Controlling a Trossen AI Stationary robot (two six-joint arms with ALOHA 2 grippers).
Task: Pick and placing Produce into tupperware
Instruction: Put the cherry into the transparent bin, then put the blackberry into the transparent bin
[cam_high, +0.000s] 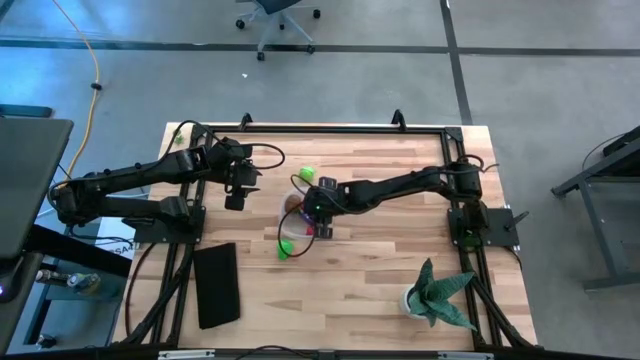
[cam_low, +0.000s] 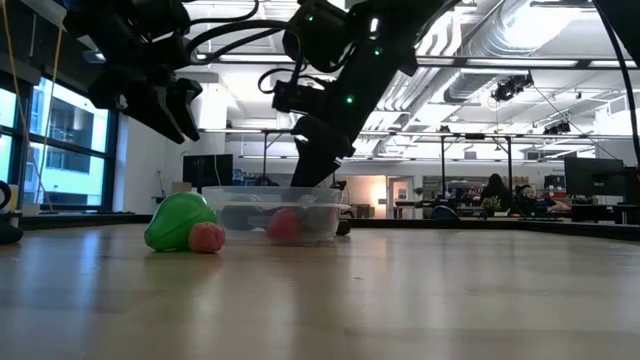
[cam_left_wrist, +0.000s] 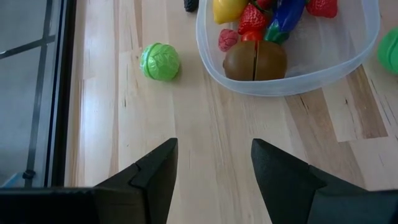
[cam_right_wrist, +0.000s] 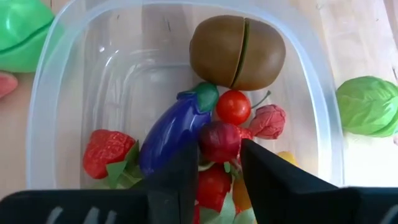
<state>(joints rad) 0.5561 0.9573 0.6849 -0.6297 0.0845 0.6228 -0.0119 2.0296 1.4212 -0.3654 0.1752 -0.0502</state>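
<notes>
The clear tub (cam_right_wrist: 323, 93) stands mid-table and holds a brown kiwi (cam_right_wrist: 237, 51), a purple eggplant (cam_right_wrist: 171, 137), a red tomato (cam_right_wrist: 233, 107), a strawberry (cam_right_wrist: 102, 152) and other pieces. My right gripper (cam_right_wrist: 219, 150) reaches down into the tub (cam_high: 296, 222), opening around a dark red piece (cam_right_wrist: 219, 138). My left gripper (cam_left_wrist: 214, 155) is open, above bare wood left of the tub (cam_left_wrist: 280, 87). A green cabbage (cam_left_wrist: 160, 61) lies on the table by the tub's far side. Another green piece (cam_low: 180, 220) and a small pink one (cam_low: 207, 237) lie at its near side. My right gripper is letting go of the dark red piece (cam_right_wrist: 211, 134) between its two fingers, coming from above and pointing down into the tub. The piece sits among the other fruits there. Whether it rests on them or is lifted clear cannot be told.
A flat black slab (cam_high: 217, 284) lies near the table's near-left corner. A spiky green potted plant (cam_high: 435, 296) stands near the near-right corner. Bare wood stretches between them and to the right of the tub. Metal frame rails run along the table's edges.
</notes>
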